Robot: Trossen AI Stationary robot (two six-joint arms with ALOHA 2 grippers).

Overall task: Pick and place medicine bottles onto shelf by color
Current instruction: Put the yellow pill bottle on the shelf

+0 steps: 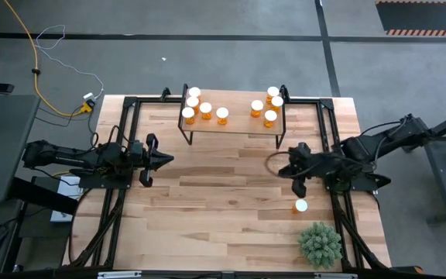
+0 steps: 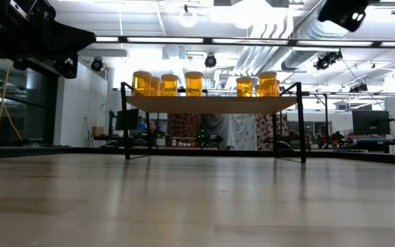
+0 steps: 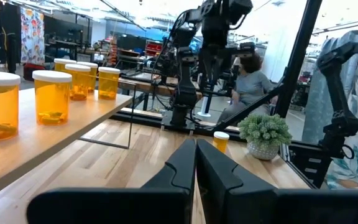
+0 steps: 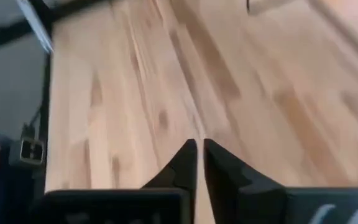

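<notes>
The shelf point(image 1: 231, 129) stands at the table's far middle on thin black legs. Orange medicine bottles with white caps stand on it in two groups, one at its left end point(image 1: 194, 105) and one at its right end point(image 1: 270, 106); the low view shows them in a row point(image 2: 194, 83). One more bottle point(image 1: 300, 205) stands upright on the tabletop near the right edge and also appears in the left wrist view point(image 3: 220, 140). My right gripper point(image 1: 283, 169) hangs above the table, left of and beyond that bottle, tipped downward, shut and empty point(image 4: 198, 149). My left gripper point(image 1: 167, 159) waits shut at the table's left point(image 3: 196, 148).
A green spiky plant point(image 1: 320, 244) in a pot sits at the near right corner, close to the lone bottle. Black frame rails point(image 1: 327, 124) run along both sides of the table. A person point(image 3: 248, 81) sits in the room beyond. Bare wood point(image 1: 223, 201) lies between the arms.
</notes>
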